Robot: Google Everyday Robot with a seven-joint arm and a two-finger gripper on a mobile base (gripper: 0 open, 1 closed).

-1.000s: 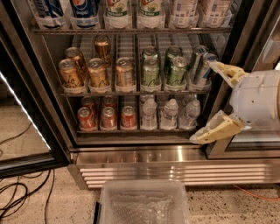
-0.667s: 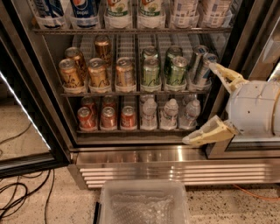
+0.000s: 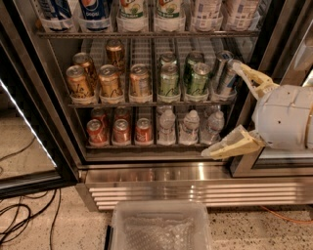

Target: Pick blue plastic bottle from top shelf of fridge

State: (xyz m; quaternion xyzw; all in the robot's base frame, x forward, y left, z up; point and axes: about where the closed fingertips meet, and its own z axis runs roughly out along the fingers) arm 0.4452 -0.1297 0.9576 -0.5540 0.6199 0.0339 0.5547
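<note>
The fridge (image 3: 195, 190) stands open in front of me. Its top shelf (image 3: 146, 34) runs along the top edge of the view, and only the lower parts of its large bottles show. Two pale-labelled bottles (image 3: 205, 12) stand at its right end. I cannot tell which of them is the blue plastic bottle, as their caps and most of their labels are out of view. Dark-blue Pepsi bottles (image 3: 95, 10) stand at the left. My gripper (image 3: 220, 108) is at the right, level with the can racks and well below the top shelf. It is open and empty.
Cans (image 3: 139, 80) fill the middle rack. Small red cans (image 3: 121, 131) and small water bottles (image 3: 190, 127) fill the lower rack. A clear plastic bin (image 3: 161, 224) sits on the floor below. The open glass door (image 3: 24, 127) and cables (image 3: 19, 219) are at the left.
My gripper has drifted slightly left toward the fridge's right side and stays open. Nothing on the racks has moved.
</note>
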